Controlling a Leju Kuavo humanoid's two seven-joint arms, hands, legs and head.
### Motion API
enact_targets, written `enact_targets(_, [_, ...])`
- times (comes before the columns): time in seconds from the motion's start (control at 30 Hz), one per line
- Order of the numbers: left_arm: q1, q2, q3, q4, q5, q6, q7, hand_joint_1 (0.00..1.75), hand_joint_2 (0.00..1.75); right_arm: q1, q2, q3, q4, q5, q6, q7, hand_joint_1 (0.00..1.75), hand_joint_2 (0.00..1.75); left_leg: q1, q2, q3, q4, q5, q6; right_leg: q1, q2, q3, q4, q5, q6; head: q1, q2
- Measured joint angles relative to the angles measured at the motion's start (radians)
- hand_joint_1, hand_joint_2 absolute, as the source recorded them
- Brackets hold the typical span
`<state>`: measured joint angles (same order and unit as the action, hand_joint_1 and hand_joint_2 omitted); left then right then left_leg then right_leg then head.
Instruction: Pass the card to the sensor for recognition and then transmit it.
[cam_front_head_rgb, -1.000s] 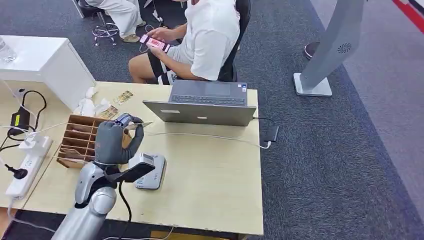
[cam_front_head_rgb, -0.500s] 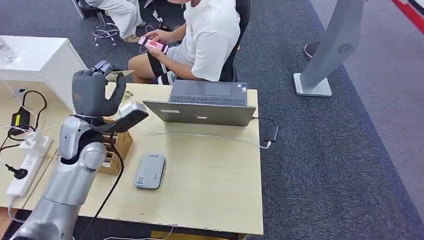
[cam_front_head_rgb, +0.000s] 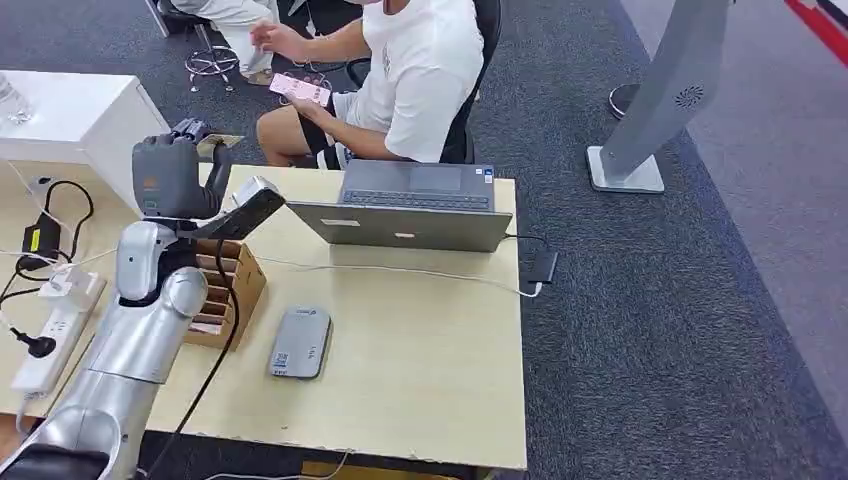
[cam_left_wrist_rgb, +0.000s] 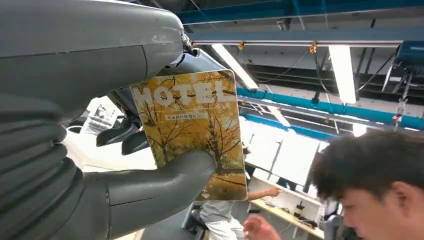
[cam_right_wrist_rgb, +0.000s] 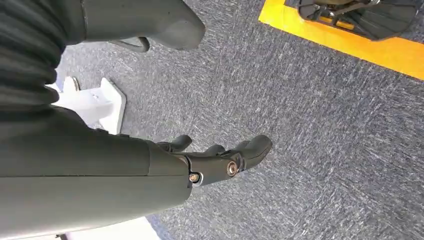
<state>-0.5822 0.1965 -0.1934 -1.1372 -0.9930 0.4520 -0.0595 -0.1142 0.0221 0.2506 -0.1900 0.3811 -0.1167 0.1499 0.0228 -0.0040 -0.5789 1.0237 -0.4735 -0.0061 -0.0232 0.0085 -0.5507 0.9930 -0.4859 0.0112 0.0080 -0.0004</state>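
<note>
- Head view: left robot hand (cam_front_head_rgb: 170, 172) is raised above the far-left part of the desk (cam_front_head_rgb: 420, 350), pinching one card (cam_front_head_rgb: 218, 143) at its fingertips. Card is off the desk, edge-on here, at about 1 o'clock from the hand.
- Left wrist view: same card (cam_left_wrist_rgb: 192, 127) is clamped between the thick thumb and the darker fingers behind it. Printed face shows yellow autumn trees and the word "MOTEL". One person's head is close by in that frame.
- Right robot hand (cam_right_wrist_rgb: 215, 160): hangs over grey carpet, holds nothing, fingers loosely curled and slightly apart.
- One sensor (cam_front_head_rgb: 300, 342), a flat grey reader, lies on the desk at roughly 5 o'clock from the left hand, well apart from the card.
- One wooden slotted card box (cam_front_head_rgb: 228, 292) sits just under the left forearm, at 9 o'clock from the sensor.
- One open laptop (cam_front_head_rgb: 410, 208) at the desk's far edge, 1 o'clock from the sensor; one cable runs from it to a black adapter hanging at the desk's right edge.
- One white power strip (cam_front_head_rgb: 55, 335) on the left, with plugs in it.
- One seated person (cam_front_head_rgb: 400, 70) in a white shirt beyond the desk, holding a phone; a second person's legs at the top left.
</note>
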Motion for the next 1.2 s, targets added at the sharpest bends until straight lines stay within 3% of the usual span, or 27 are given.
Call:
enact_targets(0.17, [-0.001,0.003,0.011,0.028,0.02,0.032,-0.024,1.75,1.75,0.0,0.0,0.0,-0.001,0.013,0.004,-0.009,0.0,1.75,0.0,0.0,0.0,0.0,0.0,0.0,0.0,0.0,0.0,0.0,0.0,0.0,0.0,0.0])
enact_targets(0.83, [0.037,-0.015,0.017,0.034,0.015,0.052,-0.067,1.75,1.75,0.003,0.0,-0.002,-0.001,0.017,-0.005,-0.004,0.0,1.75,0.0,0.0,0.0,0.0,0.0,0.0,0.0,0.0,0.0,0.0,0.0,0.0,0.0,0.0])
enact_targets(0.87, [0.038,-0.016,0.017,0.034,0.015,0.051,-0.067,1.2,1.75,0.004,0.0,-0.002,-0.001,0.018,-0.007,-0.005,0.0,1.75,0.0,0.0,0.0,0.0,0.0,0.0,0.0,0.0,0.0,0.0,0.0,0.0,0.0,0.0])
enact_targets(0.9, [0.039,-0.017,0.017,0.033,0.015,0.051,-0.067,0.23,1.75,0.004,0.0,-0.003,-0.001,0.018,-0.01,-0.006,0.0,1.75,0.0,0.0,0.0,0.0,0.0,0.0,0.0,0.0,0.0,0.0,0.0,0.0,0.0,0.0])
enact_targets(0.93, [0.04,-0.018,0.017,0.033,0.015,0.051,-0.067,0.0,1.75,0.005,0.0,-0.003,-0.001,0.018,-0.011,-0.006,0.0,1.75,0.0,0.0,0.0,0.0,0.0,0.0,0.0,0.0,0.0,0.0,0.0,0.0,0.0,0.0])
enact_targets(1.2, [0.067,-0.018,0.017,0.033,0.036,0.029,-0.067,0.0,1.75,0.009,0.0,-0.008,-0.001,0.021,-0.006,-0.026,0.0,1.75,0.0,0.0,0.0,0.0,0.0,0.0,0.0,0.0,0.0,0.0,0.0,0.0,0.0,0.0])
